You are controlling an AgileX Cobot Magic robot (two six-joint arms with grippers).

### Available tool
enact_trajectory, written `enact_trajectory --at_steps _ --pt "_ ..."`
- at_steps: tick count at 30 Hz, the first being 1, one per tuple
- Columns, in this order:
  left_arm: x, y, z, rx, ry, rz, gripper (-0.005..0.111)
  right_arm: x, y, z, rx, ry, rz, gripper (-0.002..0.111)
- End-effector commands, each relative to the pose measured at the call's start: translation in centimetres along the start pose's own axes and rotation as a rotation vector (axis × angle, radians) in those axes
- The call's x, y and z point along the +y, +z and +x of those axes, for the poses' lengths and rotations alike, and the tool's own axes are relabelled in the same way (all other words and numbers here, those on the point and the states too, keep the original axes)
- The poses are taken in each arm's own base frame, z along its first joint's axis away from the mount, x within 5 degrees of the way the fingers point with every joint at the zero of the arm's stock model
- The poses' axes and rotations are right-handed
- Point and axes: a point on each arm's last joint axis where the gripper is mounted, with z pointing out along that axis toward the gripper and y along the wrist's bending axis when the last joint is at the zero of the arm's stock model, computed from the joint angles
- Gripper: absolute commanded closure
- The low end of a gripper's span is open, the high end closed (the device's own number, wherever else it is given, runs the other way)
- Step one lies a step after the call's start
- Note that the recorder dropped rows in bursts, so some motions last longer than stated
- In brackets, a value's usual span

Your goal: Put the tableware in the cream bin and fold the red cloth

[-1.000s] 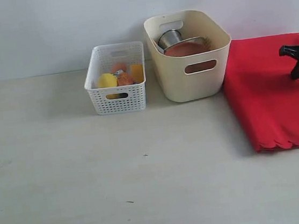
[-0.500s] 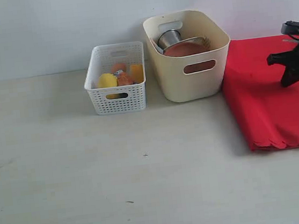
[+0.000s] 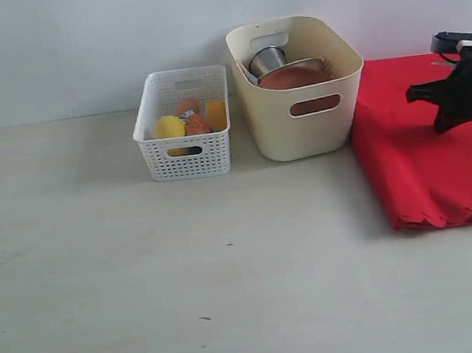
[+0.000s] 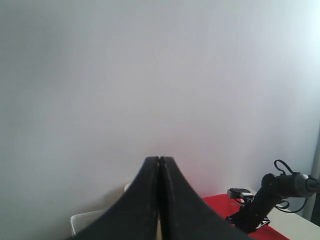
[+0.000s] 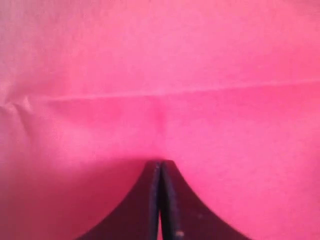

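The pale table (image 3: 148,306) carries everything. The red cloth (image 3: 438,153) lies flat on its right side, scalloped edge to the front; its left edge is just beside the cream bin (image 3: 299,127), maybe touching. The white basket (image 3: 185,161), w/ yellow and orange food, stands left of the bin. R gripper (image 5: 160,167) is over the cloth, jaws pressed together, nothing btw. them. L gripper (image 4: 159,165) faces the wall, jaws also together, no object in them. In the bin lie the brown plate (image 3: 293,77) and the steel cup (image 3: 267,60).
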Motion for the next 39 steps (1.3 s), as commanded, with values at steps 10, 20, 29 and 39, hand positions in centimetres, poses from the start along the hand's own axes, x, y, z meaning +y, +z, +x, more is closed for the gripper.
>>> enact_trajectory --at_steps 10,20,29,39 --pt "-0.2 -0.4 -0.1 -0.013 -0.006 0.014 0.106 -0.4 4.8 -0.9 -0.059 0.078 -0.012 0.108" --pt "-0.2 -0.4 -0.1 -0.013 0.013 0.015 0.106 0.0 2.4 -2.4 -0.068 0.07 -0.031 0.108" --pt "0.4 -0.1 0.9 -0.02 -0.006 -0.027 0.106 1.5 -9.4 -3.4 -0.17 -0.023 0.019 0.108" --pt "0.9 0.1 1.4 -0.027 0.08 -0.064 0.106 2.8 -21.6 2.6 -0.369 -0.086 0.078 0.108"
